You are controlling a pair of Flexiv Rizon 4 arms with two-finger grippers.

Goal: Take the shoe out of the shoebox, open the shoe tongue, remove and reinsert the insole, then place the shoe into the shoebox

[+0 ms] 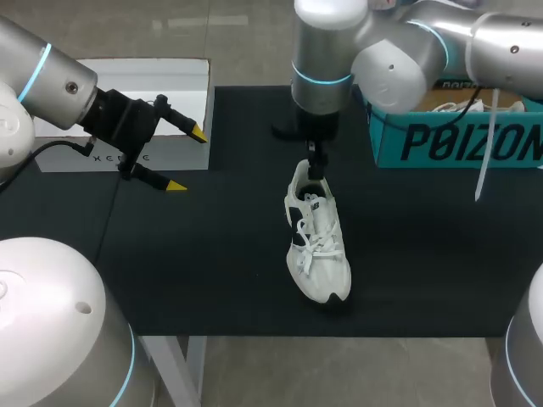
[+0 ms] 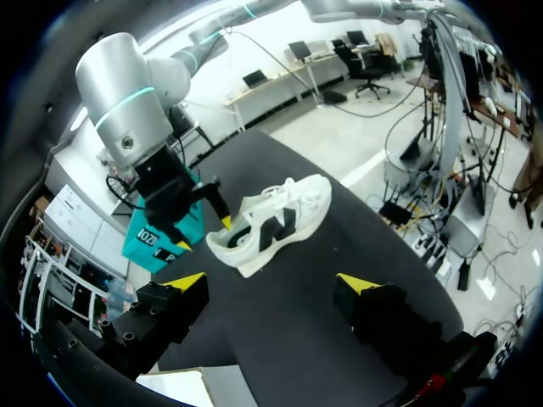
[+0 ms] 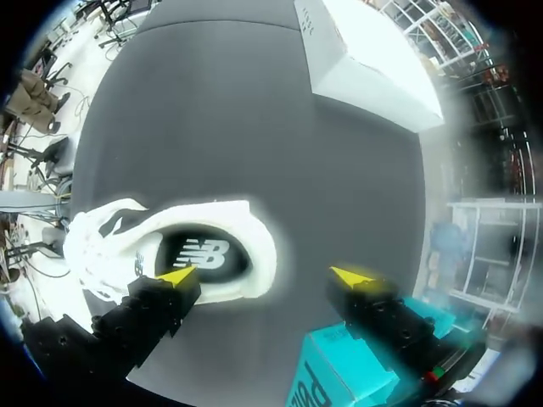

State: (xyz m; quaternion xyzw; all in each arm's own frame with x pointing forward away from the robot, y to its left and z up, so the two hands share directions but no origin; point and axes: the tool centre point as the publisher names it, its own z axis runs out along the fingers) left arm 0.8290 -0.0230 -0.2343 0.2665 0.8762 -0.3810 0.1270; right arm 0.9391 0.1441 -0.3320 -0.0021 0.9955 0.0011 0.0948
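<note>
A white shoe with dark side panels and white laces lies on the black mat, toe toward the front edge. Its insole shows through the opening. My right gripper hangs open just over the heel. In the right wrist view one of its fingers is above the shoe's opening and the other is behind the heel, with nothing gripped. My left gripper stands open at the left, well apart from the shoe, which lies ahead of it. The teal shoebox stands at the back right.
A white box lid lies at the back left, behind my left gripper. The teal shoebox holds another white shoe and stands close behind my right arm. The mat's front edge runs just beyond the shoe's toe.
</note>
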